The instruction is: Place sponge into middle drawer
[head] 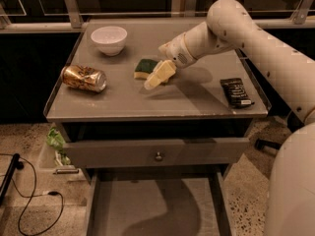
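Camera view from above the cabinet: the sponge lies flat on the grey tabletop, green face up, near the middle. The pincer slants down over the sponge's right part, seemingly touching it; whether it is open or closed, I cannot tell. The white arm reaches in from the right. A white bowl sits at the back left, a dented can lies on its side to the left, and a black packet lies at the right. Below, the knobbed drawer is slightly out, and the middle drawer is pulled well open.
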